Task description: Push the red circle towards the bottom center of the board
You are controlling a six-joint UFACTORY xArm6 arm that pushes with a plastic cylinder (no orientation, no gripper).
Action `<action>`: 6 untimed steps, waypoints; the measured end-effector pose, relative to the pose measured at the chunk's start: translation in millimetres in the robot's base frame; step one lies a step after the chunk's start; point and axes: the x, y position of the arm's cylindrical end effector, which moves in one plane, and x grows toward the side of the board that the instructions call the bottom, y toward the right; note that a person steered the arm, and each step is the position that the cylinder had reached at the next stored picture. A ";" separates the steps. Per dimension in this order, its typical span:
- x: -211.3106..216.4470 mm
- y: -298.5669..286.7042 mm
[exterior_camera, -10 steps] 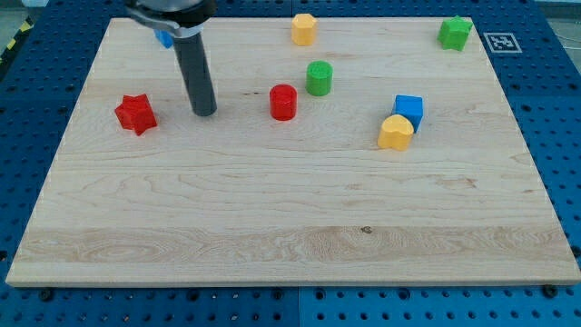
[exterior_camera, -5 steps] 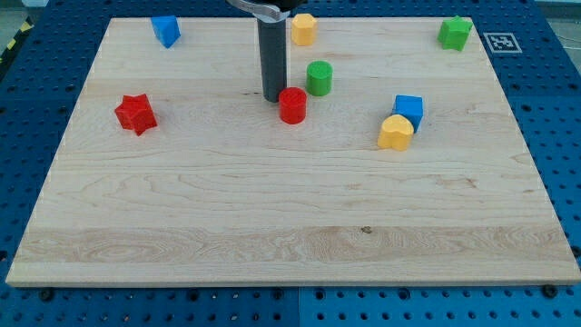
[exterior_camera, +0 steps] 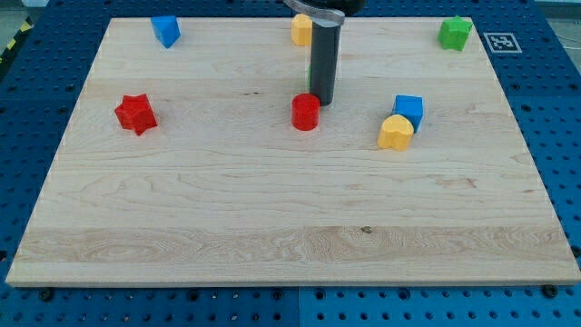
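Item: pale wooden table (exterior_camera: 272,218) on a blue pegboard base. Task piece: red circle, a short red cylinder block (exterior_camera: 306,112), upper middle of the table, well short of the bottom edge. Dark rod, my tip (exterior_camera: 323,100), stands just above and right of the red circle, at or near contact; this placement on the far side suits a push toward the bottom centre. No gripper fitted, so nothing is clasped or let go. A green block is mostly hidden behind the rod. Others: red star block (exterior_camera: 136,113) toward the left edge; blue block (exterior_camera: 165,29) near the top-left corner; yellow block (exterior_camera: 300,29) at the top edge; green block (exterior_camera: 455,33) near the top-right corner; blue cube (exterior_camera: 409,107) touching a yellow block (exterior_camera: 395,133), right of centre.
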 end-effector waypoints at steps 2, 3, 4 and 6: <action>12.2 -1.3; 3.0 -8.0; 2.9 -22.3; 22.1 -20.8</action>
